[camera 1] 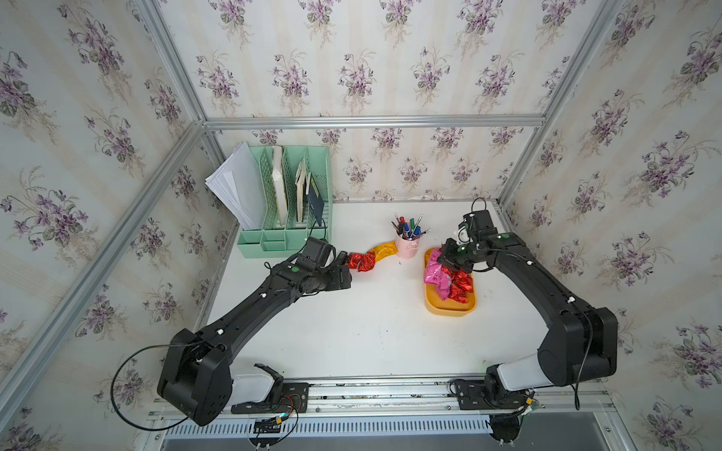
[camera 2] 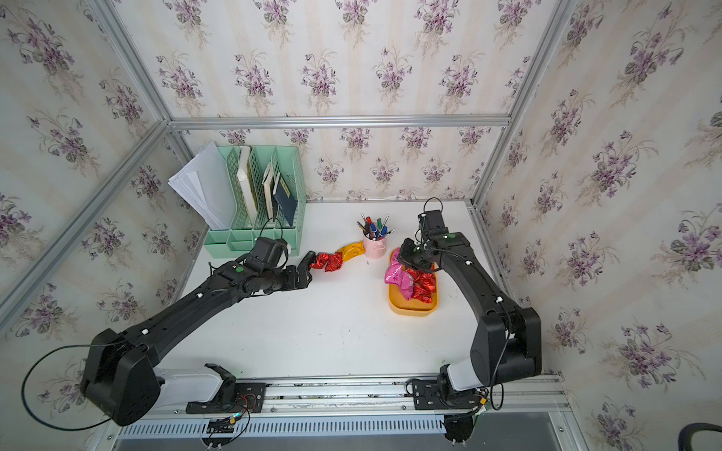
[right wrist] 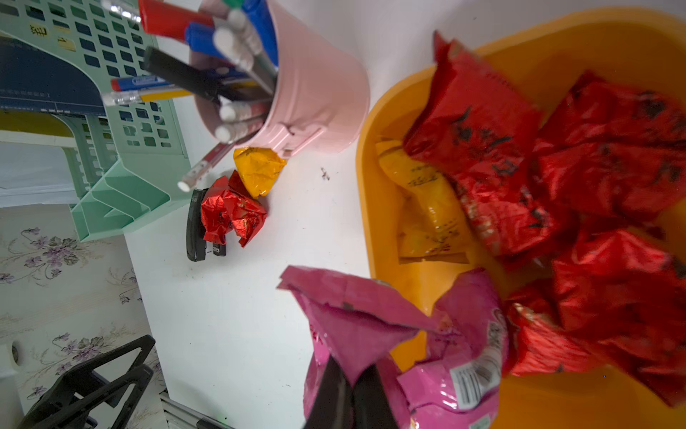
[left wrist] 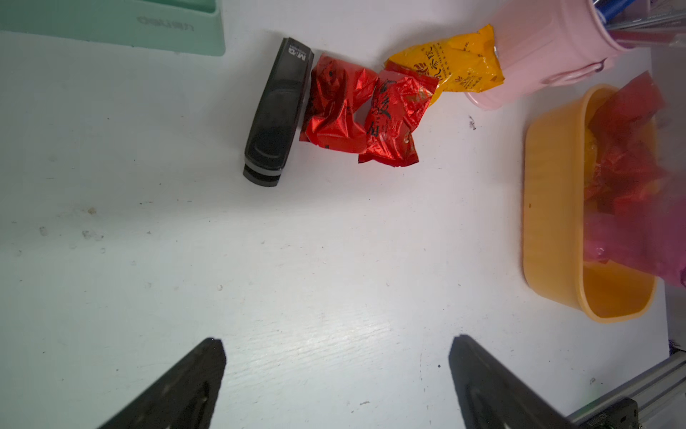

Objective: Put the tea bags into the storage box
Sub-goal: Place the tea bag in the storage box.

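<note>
Right gripper (right wrist: 350,371) clamped tight on a pink tea bag (right wrist: 356,323) over the storage box (right wrist: 367,223) rim — red packets (right wrist: 594,178) piled inside. Left gripper (left wrist: 336,340) spread wide above the table (left wrist: 334,241) — two red tea bags (left wrist: 334,104) and a yellow tea bag (left wrist: 456,63) lie between stapler (left wrist: 276,111) and pen cup (left wrist: 538,48).

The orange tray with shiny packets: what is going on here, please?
The right claw is shut on a crinkly pink foil tea bag at the shallow yellow-orange plastic tray, where several red bags already lie. The left claw hangs open over the white table, short of two red bags and a yellow one in a row beside a black stapler.
</note>
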`<state>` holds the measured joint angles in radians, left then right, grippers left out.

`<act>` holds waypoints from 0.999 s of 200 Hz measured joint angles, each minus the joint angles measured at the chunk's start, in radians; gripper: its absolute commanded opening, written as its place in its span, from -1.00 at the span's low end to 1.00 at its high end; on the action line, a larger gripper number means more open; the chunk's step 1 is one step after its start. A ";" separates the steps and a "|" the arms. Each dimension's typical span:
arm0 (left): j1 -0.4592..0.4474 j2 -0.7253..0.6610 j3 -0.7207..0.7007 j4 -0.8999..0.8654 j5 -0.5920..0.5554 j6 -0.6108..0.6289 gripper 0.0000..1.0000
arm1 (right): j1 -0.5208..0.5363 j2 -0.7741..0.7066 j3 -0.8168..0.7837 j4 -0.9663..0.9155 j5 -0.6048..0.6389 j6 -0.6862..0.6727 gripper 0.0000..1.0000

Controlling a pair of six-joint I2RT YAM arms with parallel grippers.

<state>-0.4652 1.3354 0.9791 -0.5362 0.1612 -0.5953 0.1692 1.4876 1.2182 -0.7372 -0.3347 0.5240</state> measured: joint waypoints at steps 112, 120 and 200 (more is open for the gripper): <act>-0.007 -0.010 0.003 -0.024 -0.024 -0.014 0.98 | 0.024 0.169 0.047 -0.069 0.072 -0.159 -1.00; -0.007 -0.010 0.003 -0.025 -0.026 -0.014 0.98 | 0.050 0.179 0.046 -0.065 0.086 -0.165 -1.00; -0.007 -0.014 0.015 -0.039 -0.047 -0.018 0.98 | 0.119 0.238 0.038 -0.051 0.270 -0.171 -1.00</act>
<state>-0.4725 1.3209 0.9939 -0.5747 0.1146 -0.6128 0.2882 1.7260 1.2560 -0.7883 -0.0647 0.3531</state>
